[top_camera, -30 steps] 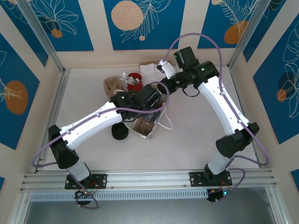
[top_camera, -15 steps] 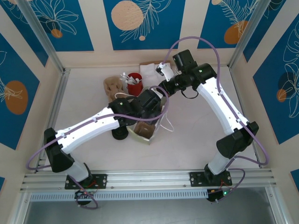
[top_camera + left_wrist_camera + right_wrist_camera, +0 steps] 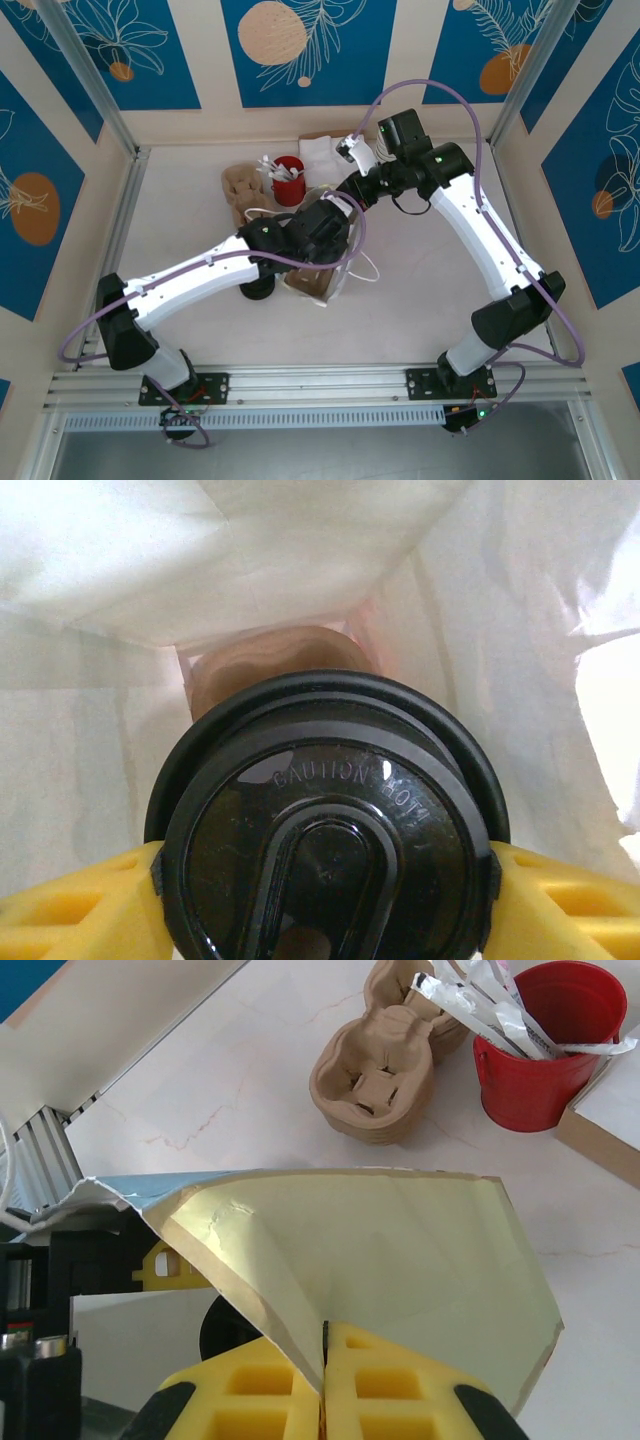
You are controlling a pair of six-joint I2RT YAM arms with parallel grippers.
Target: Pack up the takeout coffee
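The takeout coffee [image 3: 325, 850], a round black-lidded paper cup we judge crushable, our left gripper [image 3: 320, 905] clasps by its stiff rim while our right gripper [image 3: 322, 1385] pinches the pale bag [image 3: 400, 1260].

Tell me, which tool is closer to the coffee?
Left. The left tool grips the coffee on both sides, inside the bag. The right tool pinches the bag's edge, not touching the coffee.

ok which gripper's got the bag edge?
The right gripper: its jaws are pinched shut on the rim of the bag. The left gripper clamps the black-lidded takeout coffee by its sides instead.
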